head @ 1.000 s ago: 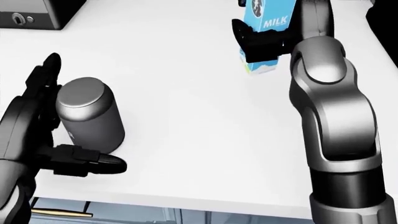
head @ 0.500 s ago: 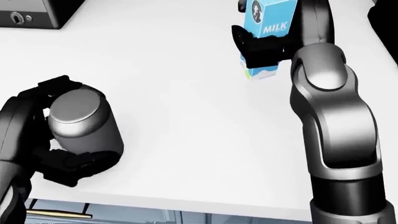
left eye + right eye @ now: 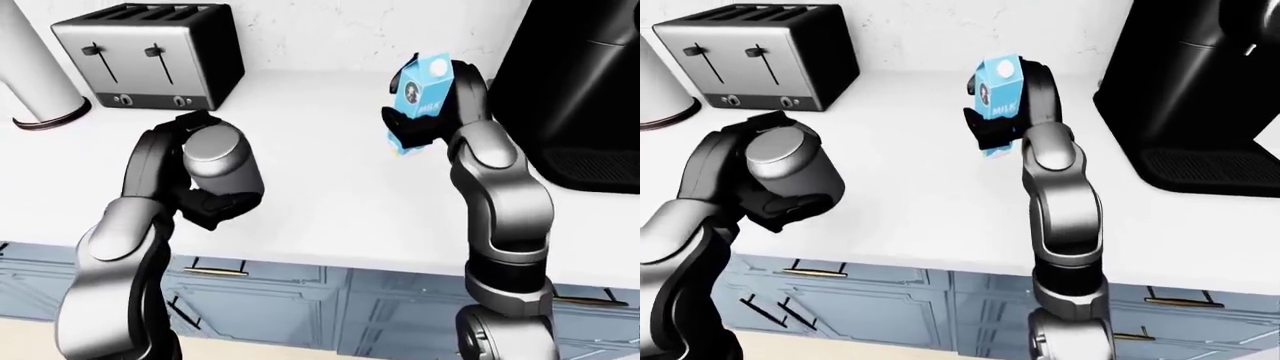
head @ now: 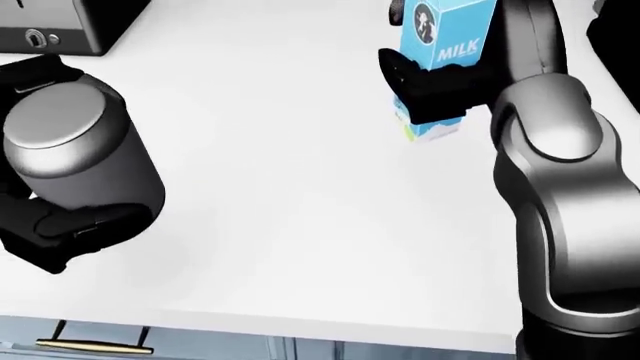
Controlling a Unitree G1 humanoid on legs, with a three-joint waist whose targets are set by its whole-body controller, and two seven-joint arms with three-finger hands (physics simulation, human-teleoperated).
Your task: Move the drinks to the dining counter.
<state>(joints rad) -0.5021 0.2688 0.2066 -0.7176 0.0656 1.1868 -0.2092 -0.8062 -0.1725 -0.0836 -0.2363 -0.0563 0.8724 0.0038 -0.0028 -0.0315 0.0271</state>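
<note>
Left-eye view: my left hand (image 3: 205, 196) grips a grey metal can (image 3: 222, 160), fingers wrapped round its side, holding it clear of the white counter (image 3: 330, 187). My right hand (image 3: 420, 127) is clamped on a blue milk carton (image 3: 424, 88), tilted, beyond my forearm. A toaster (image 3: 150, 51) stands past my left hand; a black coffee machine (image 3: 580, 82) rises just outside my right.

Head view: the can (image 4: 75, 154) fills the space above my left fingers (image 4: 70, 229); the carton (image 4: 445, 45) sits in my right fingers (image 4: 425, 86).

Right-eye view: blue cabinet fronts (image 3: 880, 300) show below both hands.
</note>
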